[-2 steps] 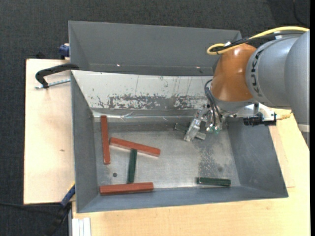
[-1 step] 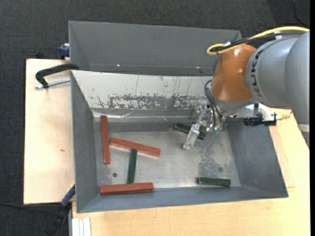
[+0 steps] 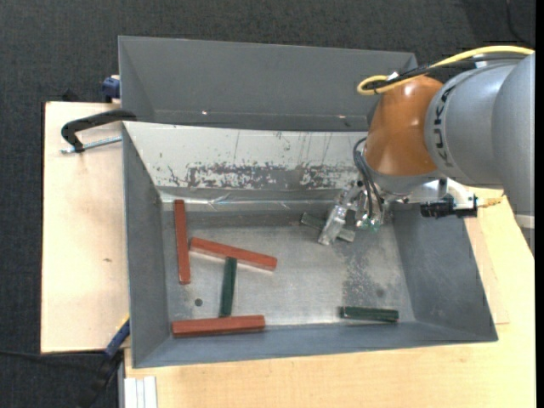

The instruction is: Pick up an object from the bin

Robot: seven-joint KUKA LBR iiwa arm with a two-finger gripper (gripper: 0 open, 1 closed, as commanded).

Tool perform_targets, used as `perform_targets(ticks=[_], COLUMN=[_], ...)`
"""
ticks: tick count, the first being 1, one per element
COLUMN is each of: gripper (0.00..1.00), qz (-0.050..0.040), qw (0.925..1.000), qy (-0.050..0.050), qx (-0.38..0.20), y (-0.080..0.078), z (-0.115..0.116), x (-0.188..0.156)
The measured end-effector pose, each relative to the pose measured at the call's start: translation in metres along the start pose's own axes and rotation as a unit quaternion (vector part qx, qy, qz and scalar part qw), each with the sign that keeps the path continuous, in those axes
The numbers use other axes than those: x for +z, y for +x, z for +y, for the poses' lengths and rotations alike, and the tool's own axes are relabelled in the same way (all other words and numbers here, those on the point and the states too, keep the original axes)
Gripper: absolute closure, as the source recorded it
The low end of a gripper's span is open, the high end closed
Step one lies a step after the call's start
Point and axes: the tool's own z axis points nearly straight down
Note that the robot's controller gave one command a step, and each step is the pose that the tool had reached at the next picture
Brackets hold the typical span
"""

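My gripper (image 3: 340, 224) hangs low at the back right of the bin floor, close to the rear wall. A dark green stick runs across at its fingers, an end showing on each side; whether the gripper touches it I cannot tell. A dark green stick (image 3: 369, 314) lies flat near the front wall, well in front of the gripper. The stick at the fingers may be held in the gripper.
On the left half of the floor lie a red stick (image 3: 182, 240) along the left wall, a slanted red stick (image 3: 232, 254), an upright-lying dark green stick (image 3: 228, 286) and a red stick (image 3: 218, 325) along the front wall. The arm enters from the right.
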Motion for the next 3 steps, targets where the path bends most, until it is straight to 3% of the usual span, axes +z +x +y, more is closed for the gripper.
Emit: perform_targets(ticks=[1, 2, 3], gripper=[0.00, 1.00, 0.00], qz=[0.0005, 0.0001, 0.0005], qw=[1.0000, 1.0000, 1.0000], qy=[0.000, 0.000, 0.000], qx=[0.000, 0.000, 0.000], y=[0.0004, 0.0000, 0.0003], z=[-0.0001, 0.0000, -0.0001], x=[0.0002, 0.0000, 0.0001])
